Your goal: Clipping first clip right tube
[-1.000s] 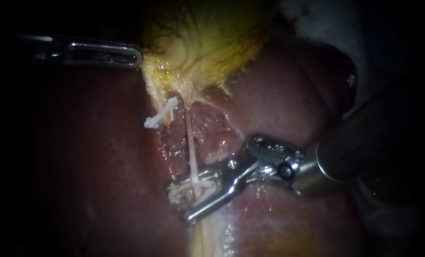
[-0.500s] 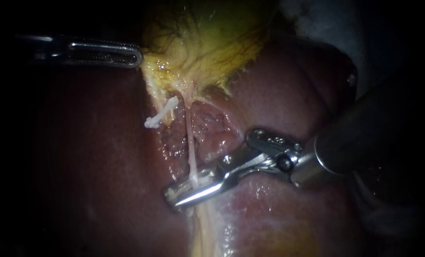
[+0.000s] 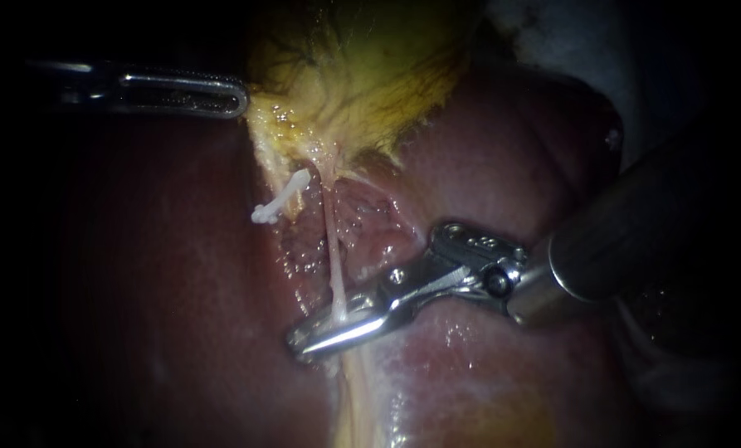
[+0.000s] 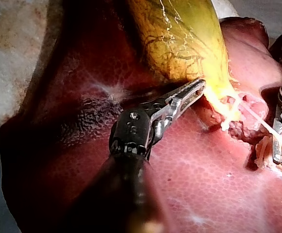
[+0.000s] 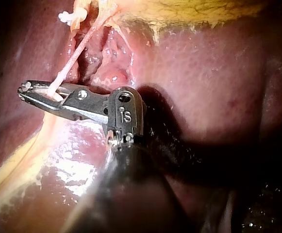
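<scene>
Background's black at the edges, and the lit field is mostly liver [image 3: 179,290], with the gallbladder [image 3: 370,75] at 12 o'clock. Left instrument [image 3: 236,98] enters from 9 o'clock. Its end effector looks pressed together on the gallbladder's edge at about 10 o'clock, with no gap showing in the left wrist view. That's presumably traction, so the right tube [image 3: 332,257] runs taut and lifts off the liver bed. The tube drops from 12 toward 6 as a thin pale strand through centre. Right instrument [image 3: 300,342] comes in from 3 o'clock, end effector clamped across the tube's lower end around 7 o'clock. It crosses the tube close to square, which is sensible for seating a clip fully. The pale sliver between its halves is likely the new clip [image 3: 355,314] — can't confirm it's latched. Nearby, a white clip [image 3: 280,199] sits on the neighbouring stub toward 10 o'clock, well apart from the clamp site. Wet liver lies directly under the right tip — snag risk on release.
</scene>
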You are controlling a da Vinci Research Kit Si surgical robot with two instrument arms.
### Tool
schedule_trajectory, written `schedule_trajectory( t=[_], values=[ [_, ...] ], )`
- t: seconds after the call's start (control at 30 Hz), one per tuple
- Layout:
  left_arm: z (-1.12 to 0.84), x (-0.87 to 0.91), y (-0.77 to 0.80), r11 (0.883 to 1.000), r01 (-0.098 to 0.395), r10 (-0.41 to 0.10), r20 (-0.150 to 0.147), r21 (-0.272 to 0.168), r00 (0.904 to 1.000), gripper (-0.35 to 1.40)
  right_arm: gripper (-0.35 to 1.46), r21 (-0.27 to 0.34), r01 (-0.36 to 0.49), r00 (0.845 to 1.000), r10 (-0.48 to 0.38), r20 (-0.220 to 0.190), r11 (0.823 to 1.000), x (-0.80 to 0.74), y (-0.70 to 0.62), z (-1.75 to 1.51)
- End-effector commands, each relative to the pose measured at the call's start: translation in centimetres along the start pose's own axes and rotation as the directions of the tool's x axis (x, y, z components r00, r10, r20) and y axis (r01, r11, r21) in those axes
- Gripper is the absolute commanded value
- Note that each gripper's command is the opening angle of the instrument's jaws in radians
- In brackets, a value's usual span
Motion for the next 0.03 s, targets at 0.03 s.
schedule_trajectory(
  t=[0.03],
  values=[
    [0.0,0.0,0.0,1.0,0.0,0.0,0.0,0.0,1.0,-0.35,-0.35,0.0,0.001,1.0,-0.001,0.0,1.0,0.0,0.0,0.0]
  ],
)
